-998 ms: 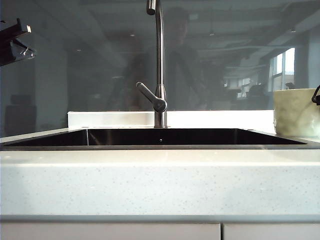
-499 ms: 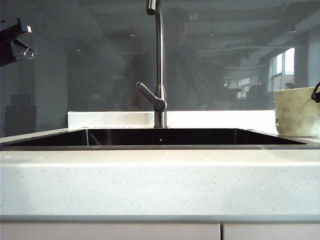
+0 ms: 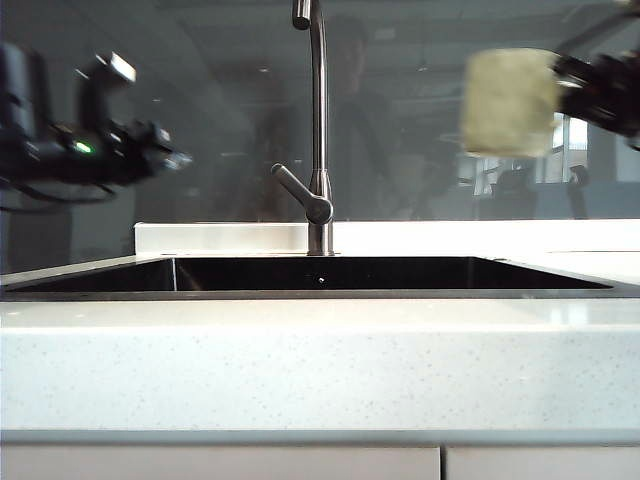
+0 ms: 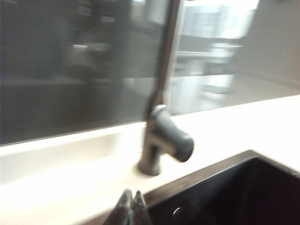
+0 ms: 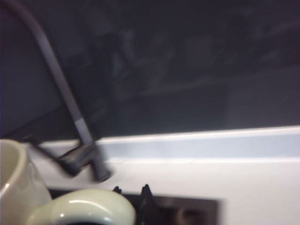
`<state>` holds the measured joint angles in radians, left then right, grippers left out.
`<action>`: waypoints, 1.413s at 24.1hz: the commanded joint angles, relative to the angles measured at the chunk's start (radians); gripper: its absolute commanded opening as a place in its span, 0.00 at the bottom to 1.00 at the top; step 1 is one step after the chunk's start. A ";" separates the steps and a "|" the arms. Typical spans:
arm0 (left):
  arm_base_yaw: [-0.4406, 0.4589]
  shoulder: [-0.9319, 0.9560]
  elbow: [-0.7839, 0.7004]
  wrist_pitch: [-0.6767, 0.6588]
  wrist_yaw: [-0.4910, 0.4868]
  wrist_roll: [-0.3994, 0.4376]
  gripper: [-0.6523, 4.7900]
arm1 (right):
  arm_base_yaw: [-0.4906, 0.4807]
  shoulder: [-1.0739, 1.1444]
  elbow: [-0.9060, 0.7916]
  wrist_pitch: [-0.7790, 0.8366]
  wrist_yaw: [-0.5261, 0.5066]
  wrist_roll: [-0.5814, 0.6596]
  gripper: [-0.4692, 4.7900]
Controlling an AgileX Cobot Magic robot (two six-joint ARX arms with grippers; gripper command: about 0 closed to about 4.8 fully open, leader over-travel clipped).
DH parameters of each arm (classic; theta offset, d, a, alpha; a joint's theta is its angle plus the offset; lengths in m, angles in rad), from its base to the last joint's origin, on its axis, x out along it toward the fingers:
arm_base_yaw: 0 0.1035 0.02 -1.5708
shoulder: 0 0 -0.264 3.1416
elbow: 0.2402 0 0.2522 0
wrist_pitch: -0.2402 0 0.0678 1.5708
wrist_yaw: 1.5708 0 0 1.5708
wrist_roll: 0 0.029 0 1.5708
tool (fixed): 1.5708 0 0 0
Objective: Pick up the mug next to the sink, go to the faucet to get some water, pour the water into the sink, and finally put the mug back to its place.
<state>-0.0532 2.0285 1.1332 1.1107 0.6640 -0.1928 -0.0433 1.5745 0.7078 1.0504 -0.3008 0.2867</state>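
Right claw (image 3: 560, 90) grasping pale cream dimpled ceramic mug (image 3: 508, 102), raised right of tall steel faucet (image 3: 318, 130); left claw (image 3: 175, 160) clenched, empty, left of faucet.

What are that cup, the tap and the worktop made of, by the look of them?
The mug, held up by the right gripper, looks like glazed ceramic: pale, glossy handle. The faucet seems brushed steel: dull grey sheen. The countertop looks like speckled white stone or composite.
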 commanded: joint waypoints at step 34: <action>-0.085 0.502 0.814 -0.039 0.286 -0.253 0.57 | 0.379 0.166 0.706 -0.620 0.126 -0.123 0.09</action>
<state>-0.1455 2.5355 1.9438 1.0370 0.9348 -0.4122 0.3351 1.7569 1.4006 0.3698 -0.1806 0.1581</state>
